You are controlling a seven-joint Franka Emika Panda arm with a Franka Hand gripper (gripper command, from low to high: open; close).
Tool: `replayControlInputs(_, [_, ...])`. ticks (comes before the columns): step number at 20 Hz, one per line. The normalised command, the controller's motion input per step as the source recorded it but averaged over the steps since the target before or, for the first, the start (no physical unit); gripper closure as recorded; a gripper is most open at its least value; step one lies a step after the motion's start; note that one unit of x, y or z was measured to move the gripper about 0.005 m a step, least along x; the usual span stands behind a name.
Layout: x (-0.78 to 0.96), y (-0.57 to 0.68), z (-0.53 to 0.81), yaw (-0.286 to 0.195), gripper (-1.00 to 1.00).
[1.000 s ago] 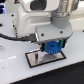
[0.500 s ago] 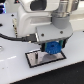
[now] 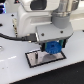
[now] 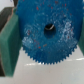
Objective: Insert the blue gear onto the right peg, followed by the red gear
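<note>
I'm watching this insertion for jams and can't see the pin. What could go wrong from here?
Two risks, both judgements:
1. In the exterior view the gripper holds the blue gear low over the plate, and neither view shows the right peg. If the hub hole is off-centre, the gear may jam or tilt.
2. The fingers pinch only its toothed rim, so it could slip or cock on contact.

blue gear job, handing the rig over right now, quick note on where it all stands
Gripper: shut on the blue gear, held over the plate.
Blue gear: between the pads in the wrist view, hub hole visible; whether it is on the right peg cannot be told.
Red gear and right peg: not visible.
Done: blue gear picked up and brought to the plate.
Left: seat and release it, then the red gear.
</note>
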Motion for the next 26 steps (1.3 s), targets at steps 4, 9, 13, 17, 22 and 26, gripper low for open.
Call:
replayControlInputs(4, [0.02, 0.00, -0.31, 0.000, 1.00])
replayControlInputs(9, [0.08, 0.00, -0.14, 0.000, 1.00])
replayControlInputs(13, [0.13, 0.02, -0.19, 0.000, 1.00])
replayControlInputs(17, [0.15, 0.05, -0.15, 0.000, 1.00])
replayControlInputs(22, [0.10, 0.05, -0.13, 0.000, 1.00])
replayControlInputs(26, [0.05, 0.06, -0.06, 0.000, 1.00])
